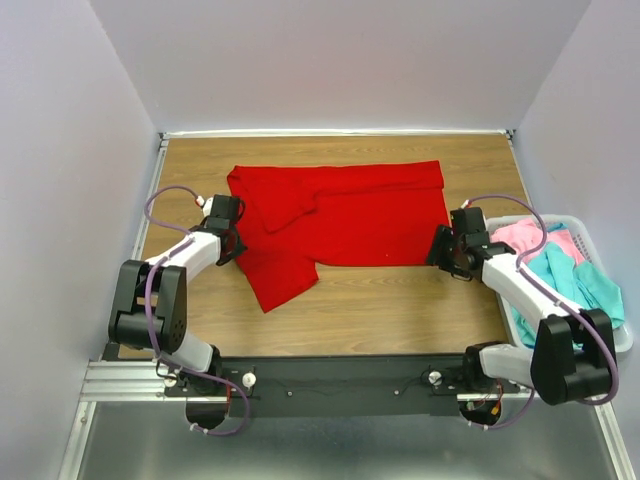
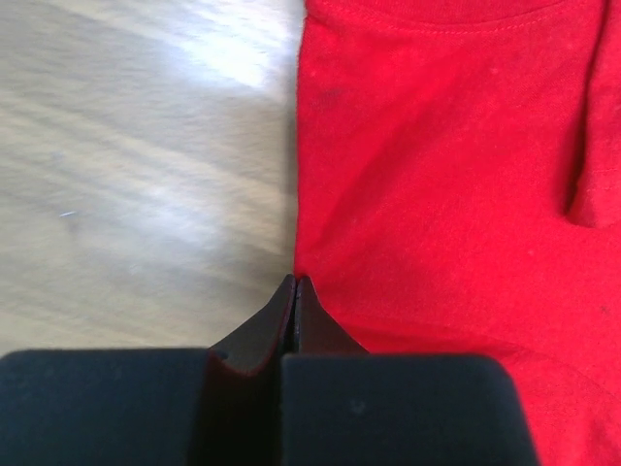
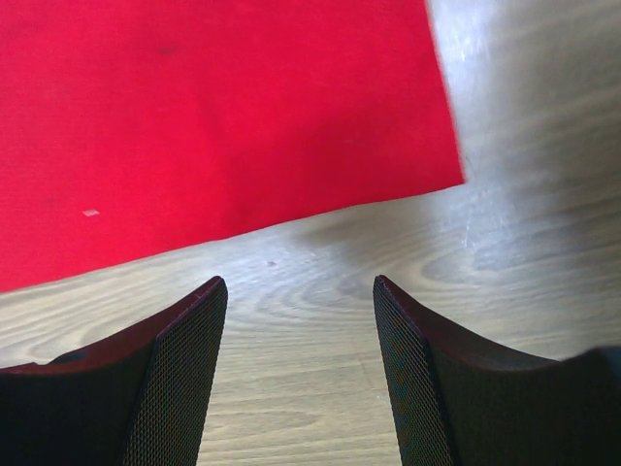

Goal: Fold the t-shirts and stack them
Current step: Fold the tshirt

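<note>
Wood-grain counter [image 1: 400, 310] carries a red t-shirt [image 1: 350, 225]. To the shirt's right, a white basket [image 1: 520, 325] holds a pink t-shirt [image 1: 515, 235] and a teal t-shirt [image 1: 590, 285]. At the red shirt's left edge the left fingers [image 2: 294, 296] are pressed together, tips touching the hem; I cannot tell whether cloth is caught between them. Just short of its near right corner the right fingers [image 3: 184, 349] stand apart over bare wood. Beyond them the red cloth lies spread flat, with a flap folded over near its left end.
</note>
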Robot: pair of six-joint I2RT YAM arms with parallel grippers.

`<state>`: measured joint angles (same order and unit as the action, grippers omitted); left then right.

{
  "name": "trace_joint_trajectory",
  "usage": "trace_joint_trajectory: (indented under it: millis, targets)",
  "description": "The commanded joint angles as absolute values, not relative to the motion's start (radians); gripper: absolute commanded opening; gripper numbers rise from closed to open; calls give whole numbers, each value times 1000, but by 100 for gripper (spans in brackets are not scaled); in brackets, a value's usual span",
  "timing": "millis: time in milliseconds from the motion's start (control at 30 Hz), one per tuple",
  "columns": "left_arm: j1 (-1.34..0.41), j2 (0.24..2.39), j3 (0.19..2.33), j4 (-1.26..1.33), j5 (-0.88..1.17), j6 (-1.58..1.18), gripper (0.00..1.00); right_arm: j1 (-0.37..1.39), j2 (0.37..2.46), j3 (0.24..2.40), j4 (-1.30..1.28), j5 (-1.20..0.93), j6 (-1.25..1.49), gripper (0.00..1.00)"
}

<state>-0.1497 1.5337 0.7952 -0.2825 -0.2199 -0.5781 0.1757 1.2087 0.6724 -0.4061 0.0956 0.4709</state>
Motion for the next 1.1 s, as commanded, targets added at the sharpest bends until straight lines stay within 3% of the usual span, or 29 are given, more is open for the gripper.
trace_joint_trajectory:
  millis: [0,367,700,1067]
  targets:
    - [-138,1474,779,-350,-321,-549,0,178,1253,706,-454,153,500,69]
    - [-107,1468,778,-345,-324,-528,0,172,1371,761,-457,285,515,62]
    - [-106,1465,784,-336,-318,-518,0,153,1466,755,-399,244,548,61]
    - [-106,1476,793,-333,-311,-512,0,115,1430,736,-360,229,548,60]
